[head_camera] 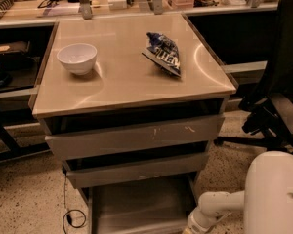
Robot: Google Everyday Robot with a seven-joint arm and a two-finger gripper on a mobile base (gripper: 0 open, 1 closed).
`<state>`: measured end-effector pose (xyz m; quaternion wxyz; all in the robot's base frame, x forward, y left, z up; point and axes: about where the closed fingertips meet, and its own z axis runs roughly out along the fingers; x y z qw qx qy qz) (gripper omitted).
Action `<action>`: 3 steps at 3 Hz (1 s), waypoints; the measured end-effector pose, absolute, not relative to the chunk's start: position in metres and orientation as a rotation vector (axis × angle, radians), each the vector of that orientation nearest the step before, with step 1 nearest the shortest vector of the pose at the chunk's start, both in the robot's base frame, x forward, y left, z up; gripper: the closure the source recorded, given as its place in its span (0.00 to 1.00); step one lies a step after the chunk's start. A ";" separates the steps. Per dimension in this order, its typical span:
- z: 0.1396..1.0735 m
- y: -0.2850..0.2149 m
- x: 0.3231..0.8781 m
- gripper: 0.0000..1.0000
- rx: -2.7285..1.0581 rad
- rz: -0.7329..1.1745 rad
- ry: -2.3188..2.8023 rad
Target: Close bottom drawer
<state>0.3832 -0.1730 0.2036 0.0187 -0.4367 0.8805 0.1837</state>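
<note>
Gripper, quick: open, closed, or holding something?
Gripper: cannot be told; out of view past the bottom edge, below the white arm, beside the wide shallow grey metal bottom drawer.

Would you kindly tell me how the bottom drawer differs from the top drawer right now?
The bottom drawer is pulled far out, its flat grey floor exposed; the top drawer is nearly in, showing only its front. The top drawer's front bears white scratches; the bottom drawer looks unmarked. Both are grey and handleless. The end effector is at the picture's bottom edge, beside the bottom drawer.
</note>
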 end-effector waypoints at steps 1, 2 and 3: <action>0.204 -0.173 0.383 0.11 -1.356 0.570 2.734; 0.204 -0.173 0.383 0.00 -1.356 0.570 2.734; 0.203 -0.173 0.383 0.00 -1.356 0.571 2.734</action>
